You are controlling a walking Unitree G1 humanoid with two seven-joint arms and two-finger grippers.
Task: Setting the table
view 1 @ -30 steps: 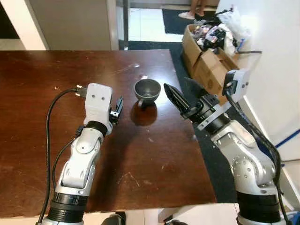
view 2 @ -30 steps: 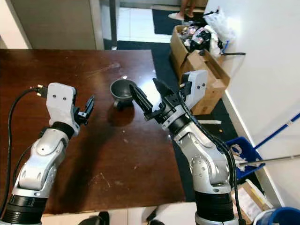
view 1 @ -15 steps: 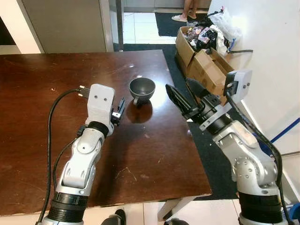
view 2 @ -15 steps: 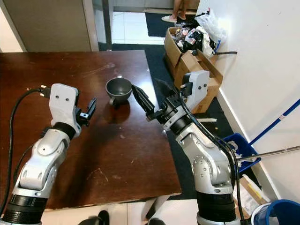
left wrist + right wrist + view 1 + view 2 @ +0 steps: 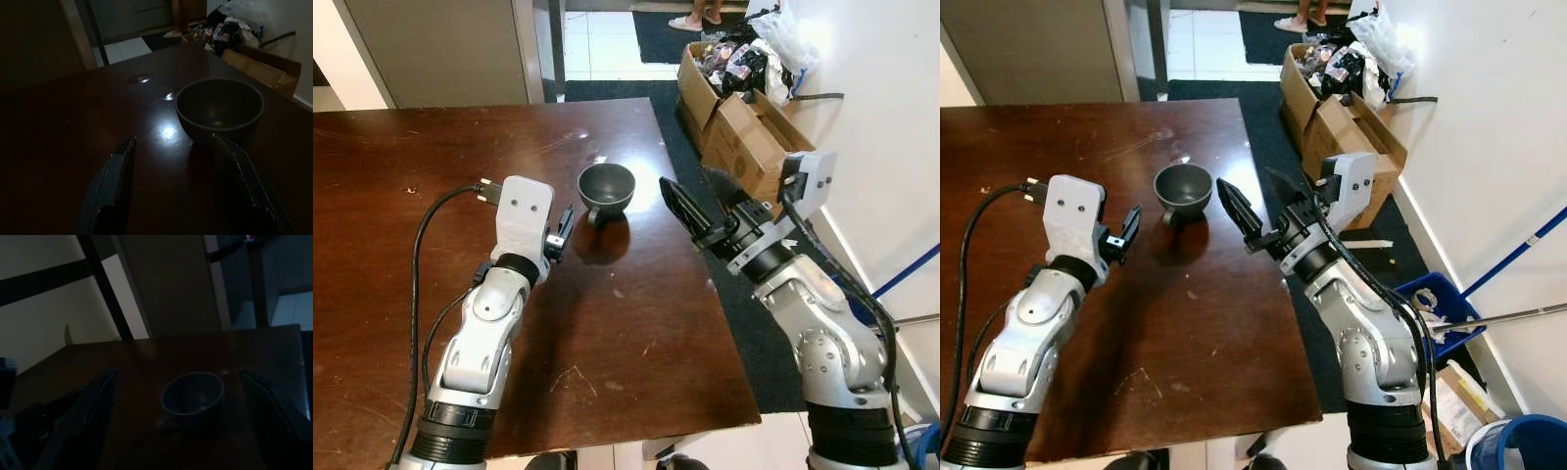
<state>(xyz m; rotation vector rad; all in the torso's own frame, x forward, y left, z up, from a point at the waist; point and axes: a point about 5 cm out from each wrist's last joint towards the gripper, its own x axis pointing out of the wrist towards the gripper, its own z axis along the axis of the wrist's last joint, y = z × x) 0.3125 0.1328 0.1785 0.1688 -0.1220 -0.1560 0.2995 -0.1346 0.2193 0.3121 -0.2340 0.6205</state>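
A: Where was the cup [image 5: 606, 188] seen?

B: It was set upright on the dark wooden table [image 5: 391, 157], close to the right edge and toward the far right corner, mouth up, with its small handle turned toward the near edge.

A: And the grippers?

B: Both were held above the table, short of the cup. The right gripper [image 5: 703, 201] was aimed across from the right edge, fingers spread wide, nothing held; in its wrist view the cup was framed between the two fingers. The left gripper [image 5: 559, 230] was parked just nearer the near edge, fingers parted too, nothing pinched, the cup ahead and off to one side.

A: Which arm was better placed?

B: The left was judged slightly nearer, but the right was lined up squarely on the cup, so a straight reach along its fingers was judged enough.

A: Anything hard to make out?

B: Both wrist views were very dark, and the cup's inside could not be read. A person's feet [image 5: 697, 21] were cut off at the top, beyond cardboard boxes [image 5: 734, 108] on the floor
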